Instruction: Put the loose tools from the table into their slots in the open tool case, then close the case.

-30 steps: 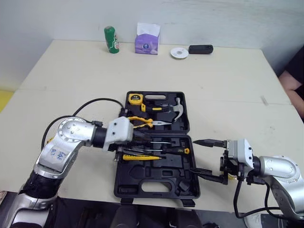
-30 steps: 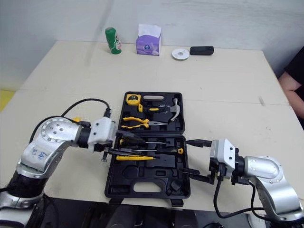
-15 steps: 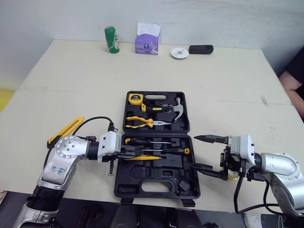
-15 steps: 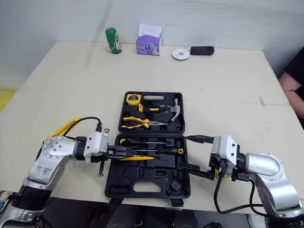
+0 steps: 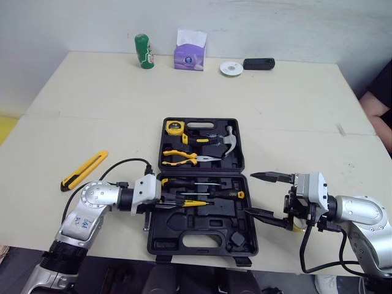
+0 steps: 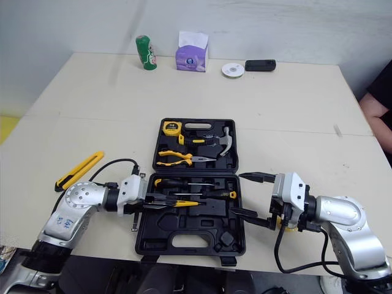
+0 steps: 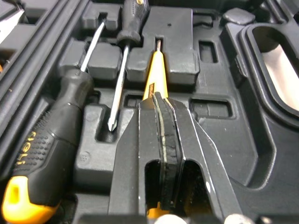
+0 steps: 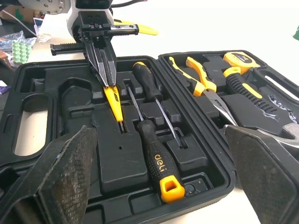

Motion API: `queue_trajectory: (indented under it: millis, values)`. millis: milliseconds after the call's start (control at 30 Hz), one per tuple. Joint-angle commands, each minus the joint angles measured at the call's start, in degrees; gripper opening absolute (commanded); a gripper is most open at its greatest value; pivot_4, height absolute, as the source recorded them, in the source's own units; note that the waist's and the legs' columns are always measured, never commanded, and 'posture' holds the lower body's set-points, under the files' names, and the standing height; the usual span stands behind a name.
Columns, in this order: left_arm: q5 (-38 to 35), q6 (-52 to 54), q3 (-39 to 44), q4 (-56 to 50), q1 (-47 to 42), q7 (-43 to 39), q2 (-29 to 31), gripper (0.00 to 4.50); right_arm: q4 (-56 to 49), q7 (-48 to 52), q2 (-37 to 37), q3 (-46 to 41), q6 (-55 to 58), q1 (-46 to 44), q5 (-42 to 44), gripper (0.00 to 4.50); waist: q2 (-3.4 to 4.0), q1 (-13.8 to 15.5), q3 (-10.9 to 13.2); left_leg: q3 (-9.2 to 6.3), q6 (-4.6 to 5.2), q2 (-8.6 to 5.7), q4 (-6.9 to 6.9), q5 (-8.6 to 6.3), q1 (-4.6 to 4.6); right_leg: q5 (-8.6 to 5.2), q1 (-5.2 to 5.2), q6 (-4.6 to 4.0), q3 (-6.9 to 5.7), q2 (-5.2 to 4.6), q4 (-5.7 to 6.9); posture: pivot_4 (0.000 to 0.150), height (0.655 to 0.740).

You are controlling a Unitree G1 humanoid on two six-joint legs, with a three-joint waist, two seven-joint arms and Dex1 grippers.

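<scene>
One loose tool is in hand: the yellow screwdriver (image 7: 154, 70), a slim, light, rigid stick with a smooth plastic handle (likely to swivel if pinched near one end). It lies along its groove in the tool case (image 5: 202, 245), with the left gripper (image 7: 159, 95) clamped over its handle and the blade pointing straight ahead of the fingertips. Mid-handle looks the safest hold. Two black-handled screwdrivers (image 7: 46, 140) sit just beside that claw, already seated. The utility knife (image 5: 84, 170) lies on the table (image 5: 92, 104) well behind the left gripper, past its wrist, not yet stowed. The right gripper (image 5: 248, 194) hangs with jaws spread wide, the case's edge just ahead of its fingertips.
</scene>
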Motion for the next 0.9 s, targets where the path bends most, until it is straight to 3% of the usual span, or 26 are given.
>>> queue_trajectory:
  millis: [33,400,667,900]
  values:
    - [3.0,3.0,-1.2,2.0,-0.6,3.1,-0.1,0.03,-1.5,-0.6,0.1,-0.4,-0.2,-0.2,0.4,4.5,0.01,0.2,0.0,0.0,0.0,-0.01,0.01,0.0,0.02,0.0,0.01,0.0,0.0,-0.02,-0.01,0.15,0.74]
    - [10.3,10.9,-7.8,3.1,-0.5,7.2,1.7,0.03,-2.1,-0.9,-0.7,-0.4,1.6,0.3,0.8,4.5,0.49,0.3,-0.6,-0.01,0.04,-0.08,-0.02,-0.01,0.3,0.0,0.29,0.01,0.01,-0.12,-0.04,0.15,0.74]
    - [10.9,6.7,-9.0,1.9,0.0,9.2,0.2,0.03,-1.8,-1.2,-0.8,-1.1,1.4,0.5,0.4,4.5,0.94,0.1,-1.1,-0.09,0.46,-0.11,-0.2,-0.41,1.01,0.04,1.02,0.07,0.01,-0.26,-0.31,0.15,0.74]
    - [5.3,-3.5,-2.3,2.1,0.2,9.4,-1.9,0.03,1.1,0.1,-2.2,-4.3,-0.7,1.5,0.4,4.5,0.89,0.1,-1.1,-0.1,0.18,-0.09,-0.28,-0.28,0.94,0.02,0.93,0.04,-0.04,-0.25,-0.36,0.15,0.74]
